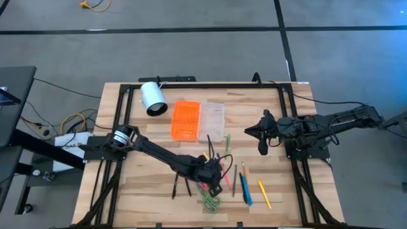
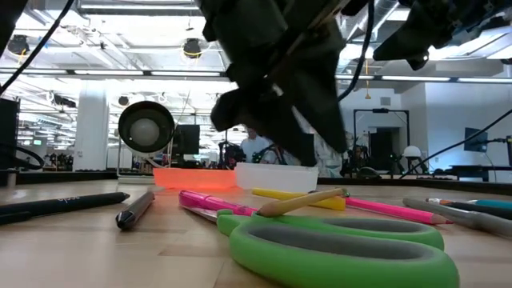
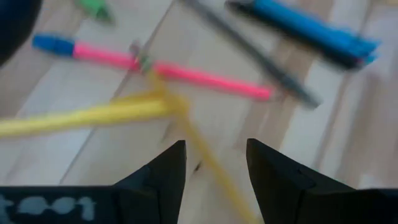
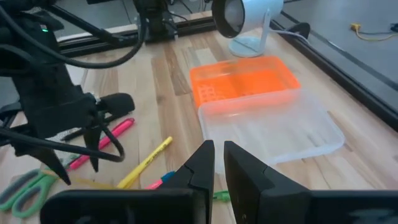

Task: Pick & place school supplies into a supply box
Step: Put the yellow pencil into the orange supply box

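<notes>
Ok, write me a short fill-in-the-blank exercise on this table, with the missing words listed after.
1. The lid of the supply box is bright ____.
2. The scissors have ____ handles.
3. The left gripper hangs with open fingers over a thin ____ pencil.
4. The right gripper waits above the table, its narrow-set fingers holding ____.

Missing words: orange; green; yellow; nothing

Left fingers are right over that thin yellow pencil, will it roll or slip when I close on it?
The thin yellow pencil looks slim and stiff, so it should lift straight. It lies loose on top of other items, so it may roll or skid. It crosses the pink pencil, which may shift too.
</notes>
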`<action>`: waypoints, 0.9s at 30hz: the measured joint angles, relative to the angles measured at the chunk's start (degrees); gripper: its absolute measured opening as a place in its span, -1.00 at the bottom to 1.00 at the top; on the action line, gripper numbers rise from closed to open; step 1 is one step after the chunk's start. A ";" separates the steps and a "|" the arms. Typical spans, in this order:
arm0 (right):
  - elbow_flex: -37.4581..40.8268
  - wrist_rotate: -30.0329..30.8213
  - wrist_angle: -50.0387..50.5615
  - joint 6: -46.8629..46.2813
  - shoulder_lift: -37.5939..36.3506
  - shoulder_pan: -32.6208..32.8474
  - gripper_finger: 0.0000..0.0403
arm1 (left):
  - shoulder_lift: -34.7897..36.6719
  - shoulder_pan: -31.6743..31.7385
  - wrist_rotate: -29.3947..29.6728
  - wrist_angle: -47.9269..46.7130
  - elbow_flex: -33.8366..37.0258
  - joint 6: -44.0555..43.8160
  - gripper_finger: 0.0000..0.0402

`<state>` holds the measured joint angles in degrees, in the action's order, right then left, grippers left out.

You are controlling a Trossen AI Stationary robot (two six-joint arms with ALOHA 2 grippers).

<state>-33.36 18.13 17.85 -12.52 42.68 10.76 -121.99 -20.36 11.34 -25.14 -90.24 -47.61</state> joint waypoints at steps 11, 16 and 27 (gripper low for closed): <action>0.00 0.00 -0.22 0.56 0.00 -0.02 -0.85 | -0.07 -0.87 1.05 -0.86 0.22 5.42 -0.22; 0.00 0.01 -0.07 0.56 0.00 -0.02 -0.85 | -1.22 -0.72 0.07 0.28 0.26 5.29 -0.22; 0.00 0.02 1.70 0.67 0.00 -0.02 -0.85 | -4.76 -1.11 2.24 -1.05 -1.62 1.20 -0.22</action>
<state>-33.36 18.15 19.55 -11.85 42.68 10.74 -126.76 -21.47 13.58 -26.19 -91.85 -46.42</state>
